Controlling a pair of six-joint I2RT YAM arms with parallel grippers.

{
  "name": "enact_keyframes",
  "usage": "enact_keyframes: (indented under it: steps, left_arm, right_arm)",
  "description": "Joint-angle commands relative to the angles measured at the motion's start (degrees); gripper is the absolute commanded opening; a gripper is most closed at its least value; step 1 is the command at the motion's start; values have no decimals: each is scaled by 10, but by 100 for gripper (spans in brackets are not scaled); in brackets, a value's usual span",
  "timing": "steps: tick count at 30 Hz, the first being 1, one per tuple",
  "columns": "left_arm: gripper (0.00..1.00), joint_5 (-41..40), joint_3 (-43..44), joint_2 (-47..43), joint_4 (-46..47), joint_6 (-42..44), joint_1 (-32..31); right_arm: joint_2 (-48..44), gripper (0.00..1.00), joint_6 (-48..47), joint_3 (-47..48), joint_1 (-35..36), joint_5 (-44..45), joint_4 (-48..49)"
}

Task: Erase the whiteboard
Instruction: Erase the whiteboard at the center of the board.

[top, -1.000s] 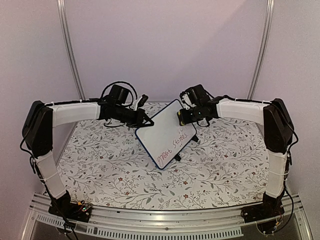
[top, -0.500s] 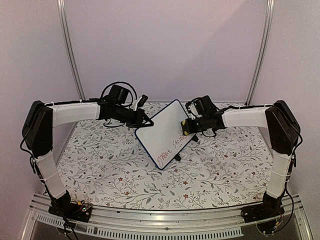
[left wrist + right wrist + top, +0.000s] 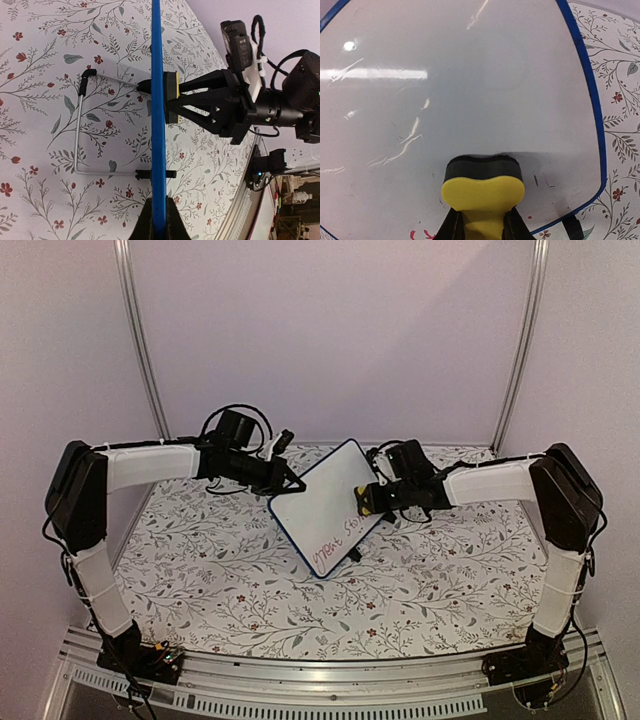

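My right gripper (image 3: 372, 496) was pinched tight on the one yellow sponge (image 3: 482, 192), dark face flat against the one whiteboard (image 3: 325, 505), which was tilted up mid-table. My left gripper (image 3: 288, 483) was clamped on its left edge. Red writing (image 3: 335, 548) ran near the lower edge, and floral table (image 3: 220, 570) spread in front.

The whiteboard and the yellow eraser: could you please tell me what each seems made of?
Whiteboard: smooth, glossy white sheet, probably coated board or plastic, since lamps mirror on it. Eraser: matte yellow foam over a dark felt-like pad, judging by its dented edge.
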Motion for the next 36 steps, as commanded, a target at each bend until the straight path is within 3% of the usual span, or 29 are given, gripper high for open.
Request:
enact_keyframes:
  steps: [1,9,13,30,36]
  left_arm:
    - [0,35,-3,17,-1,33,-18]
    - [0,36,-3,11,-2,34,-18]
    - [0,36,-4,8,0,34,-19]
    - [0,28,-3,2,-2,36,-20]
    - [0,35,-3,1,-2,35,-21]
  right_arm:
    - [21,14,6,16,54,-32,35]
    - [16,14,23,19,60,-5,59]
    - [23,14,26,13,58,61,39]
    - [32,14,68,-2,-13,184,15]
    - [26,14,71,-4,-18,176,13]
